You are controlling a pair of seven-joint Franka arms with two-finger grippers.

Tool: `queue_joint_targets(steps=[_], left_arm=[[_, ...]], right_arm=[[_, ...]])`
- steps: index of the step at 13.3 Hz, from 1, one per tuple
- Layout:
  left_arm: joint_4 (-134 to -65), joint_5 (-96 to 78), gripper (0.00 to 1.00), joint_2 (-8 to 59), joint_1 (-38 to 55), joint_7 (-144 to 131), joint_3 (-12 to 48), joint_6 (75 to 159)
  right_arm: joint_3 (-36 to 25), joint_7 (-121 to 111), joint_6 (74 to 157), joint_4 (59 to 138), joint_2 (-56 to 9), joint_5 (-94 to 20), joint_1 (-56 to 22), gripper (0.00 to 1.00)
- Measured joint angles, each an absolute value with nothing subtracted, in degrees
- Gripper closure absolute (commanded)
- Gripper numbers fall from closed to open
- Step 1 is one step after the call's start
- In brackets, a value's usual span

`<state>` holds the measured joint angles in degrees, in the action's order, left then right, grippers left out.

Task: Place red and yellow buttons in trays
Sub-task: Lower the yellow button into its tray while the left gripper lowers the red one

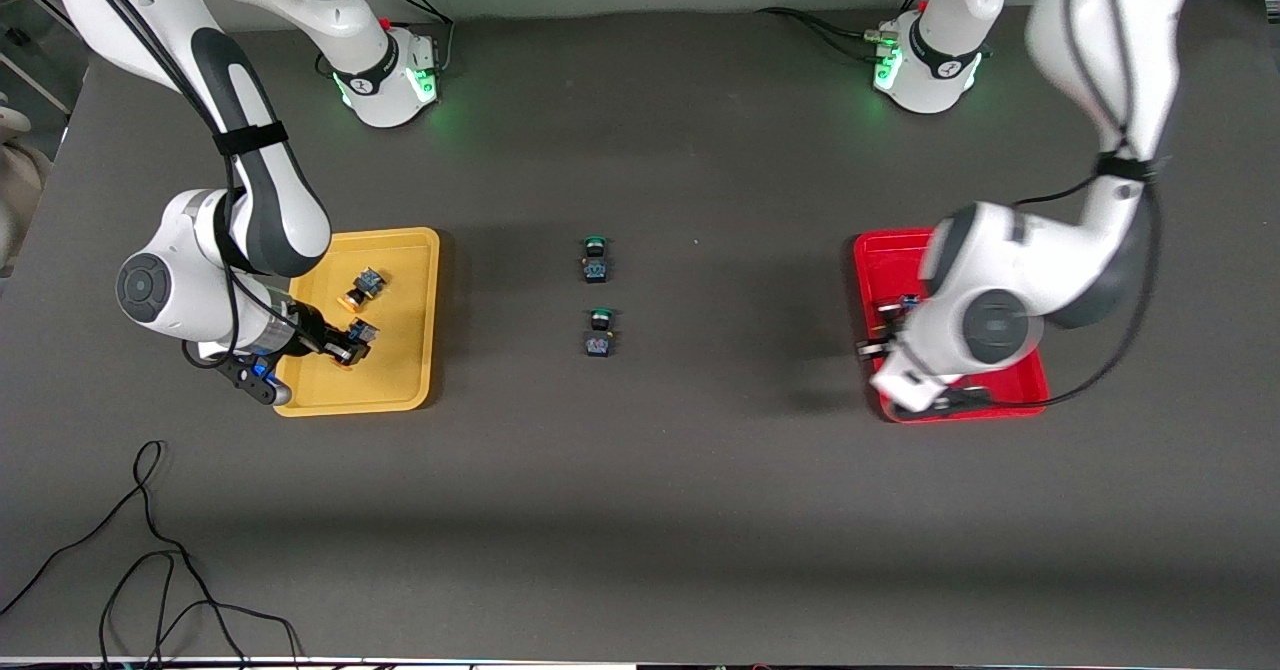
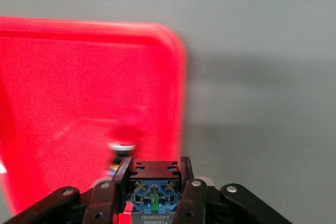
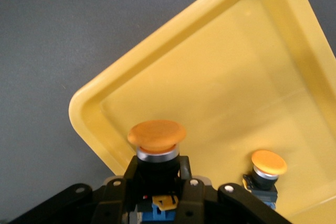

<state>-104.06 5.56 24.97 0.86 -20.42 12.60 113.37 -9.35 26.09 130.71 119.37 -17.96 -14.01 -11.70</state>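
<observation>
Yellow-capped button (image 3: 157,145) sits clenched in the right gripper (image 3: 156,182) directly above the yellow tray (image 1: 415,250), while the left gripper (image 2: 155,182), likewise clamping a red-capped button (image 2: 123,142), hangs over the red tray (image 1: 875,250).

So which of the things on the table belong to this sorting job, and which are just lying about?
Part of the job:
- yellow tray
- loose yellow button in it
- yellow button held by right gripper
- red tray
- red button held by left gripper

Lying about:
- two green buttons, mid-table
- black cable
</observation>
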Motion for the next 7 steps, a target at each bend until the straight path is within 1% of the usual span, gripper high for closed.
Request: queue_joint_targets(steps=[2,6,7], left_arm=[[-108.05,6.70,1.00,24.06,-4.56,-12.19,12.48,116.43],[-118.45,12.38,1.00,24.85,-10.59,-7.53,12.43,131.25],[-120.32,13.00,0.93,25.27,-11.34,-7.34,12.43,133.55]], right_arm=[[-9.36,26.09,132.37,119.37,-19.04,-14.02,-11.67,0.00],[-9.36,26.10,133.17,119.07,-19.75,-14.04,-11.67,0.00],[-9.35,26.10,133.17,118.81,-19.37,-14.04,-11.69,0.00]])
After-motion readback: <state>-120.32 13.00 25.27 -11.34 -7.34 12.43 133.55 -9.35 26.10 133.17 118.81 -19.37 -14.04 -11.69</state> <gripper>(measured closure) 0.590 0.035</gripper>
